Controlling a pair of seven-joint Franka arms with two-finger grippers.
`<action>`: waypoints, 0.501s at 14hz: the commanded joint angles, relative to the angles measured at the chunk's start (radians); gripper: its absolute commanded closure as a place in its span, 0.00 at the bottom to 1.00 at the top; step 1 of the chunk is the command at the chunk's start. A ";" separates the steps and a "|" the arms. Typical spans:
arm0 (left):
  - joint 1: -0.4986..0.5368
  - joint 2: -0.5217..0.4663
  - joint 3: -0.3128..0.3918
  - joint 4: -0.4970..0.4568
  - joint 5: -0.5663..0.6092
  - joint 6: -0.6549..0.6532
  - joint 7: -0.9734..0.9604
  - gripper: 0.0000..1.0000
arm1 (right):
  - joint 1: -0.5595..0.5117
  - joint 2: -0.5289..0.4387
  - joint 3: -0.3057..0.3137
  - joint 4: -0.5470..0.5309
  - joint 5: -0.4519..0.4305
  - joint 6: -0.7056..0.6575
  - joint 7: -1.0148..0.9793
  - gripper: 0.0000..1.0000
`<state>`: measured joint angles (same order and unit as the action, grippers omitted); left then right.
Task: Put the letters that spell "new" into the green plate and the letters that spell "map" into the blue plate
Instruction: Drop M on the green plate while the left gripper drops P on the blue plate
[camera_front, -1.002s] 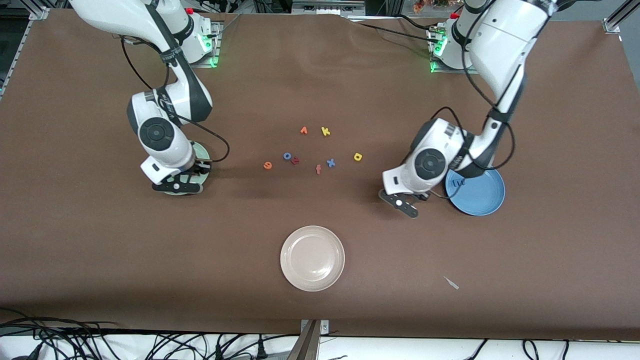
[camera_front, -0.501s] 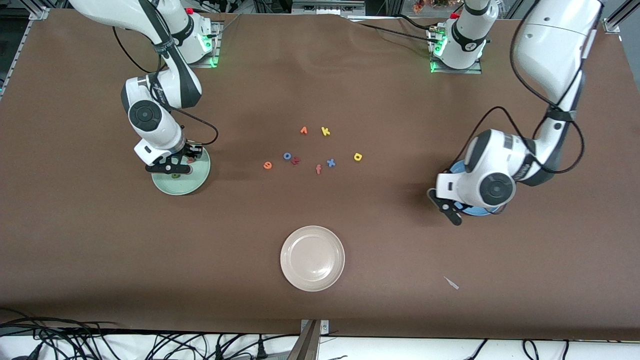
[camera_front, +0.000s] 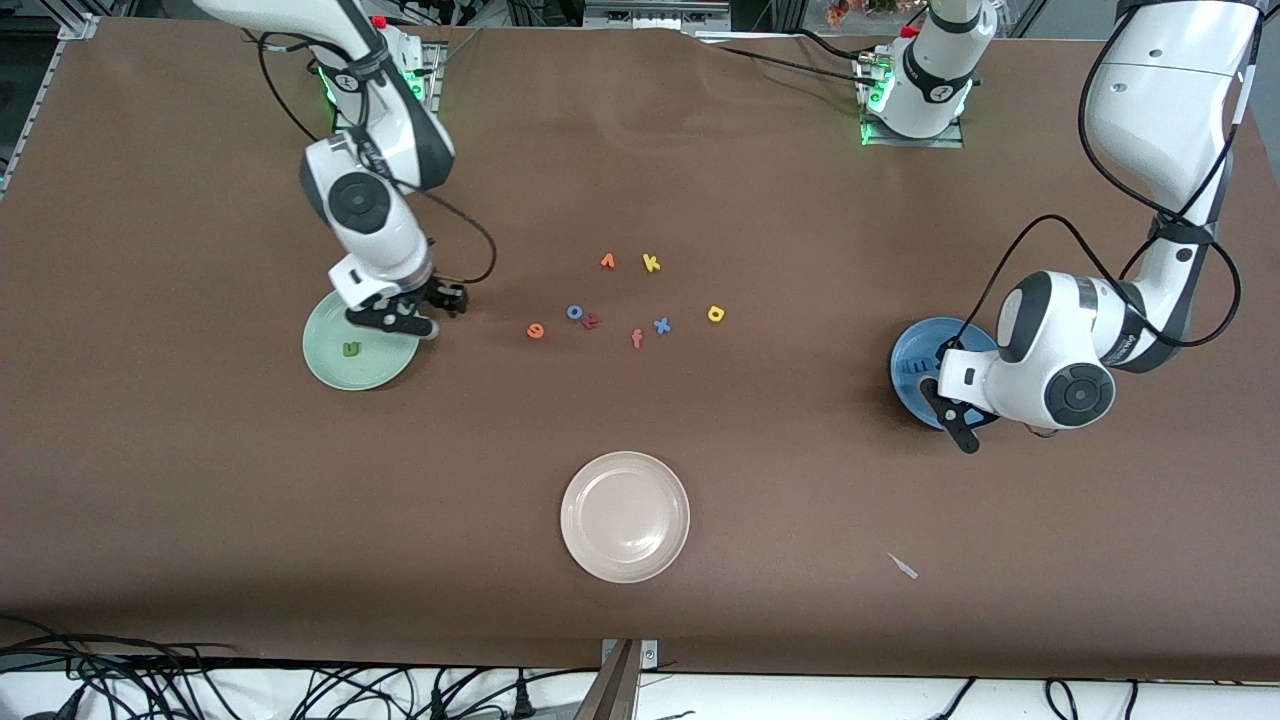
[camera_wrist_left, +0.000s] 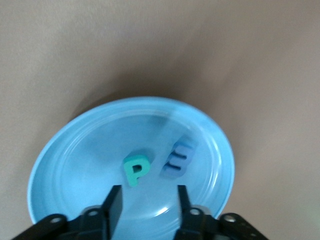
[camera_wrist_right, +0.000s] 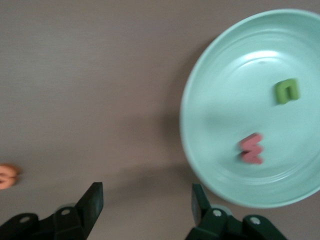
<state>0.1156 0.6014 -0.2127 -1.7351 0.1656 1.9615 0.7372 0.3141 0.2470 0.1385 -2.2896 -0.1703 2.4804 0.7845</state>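
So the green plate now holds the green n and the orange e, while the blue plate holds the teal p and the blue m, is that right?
Not quite: beside the green n in the green plate lies the red-pink w, not the orange e, as the right wrist view shows. The blue plate does hold the teal p and blue m.

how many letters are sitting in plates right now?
4: green n and red-pink w in the green plate; teal p and blue m in the blue plate. Part of the blue plate is out of sight; another may hide there.

Both arms are bent low, left claw (camera_wrist_left: 146, 207) and right claw (camera_wrist_right: 145, 205) parted, empty.
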 joint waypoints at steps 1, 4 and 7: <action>0.001 -0.025 -0.059 -0.009 -0.007 -0.016 -0.140 0.00 | -0.003 0.041 0.067 0.070 0.012 -0.011 0.148 0.20; -0.001 -0.060 -0.114 -0.056 -0.070 0.023 -0.284 0.00 | 0.032 0.106 0.096 0.149 0.012 -0.011 0.278 0.20; -0.001 -0.086 -0.210 -0.157 -0.074 0.162 -0.531 0.00 | 0.080 0.181 0.095 0.216 0.006 -0.001 0.367 0.19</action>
<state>0.1131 0.5739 -0.3800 -1.7858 0.1127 2.0327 0.3352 0.3674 0.3603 0.2334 -2.1408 -0.1699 2.4808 1.0978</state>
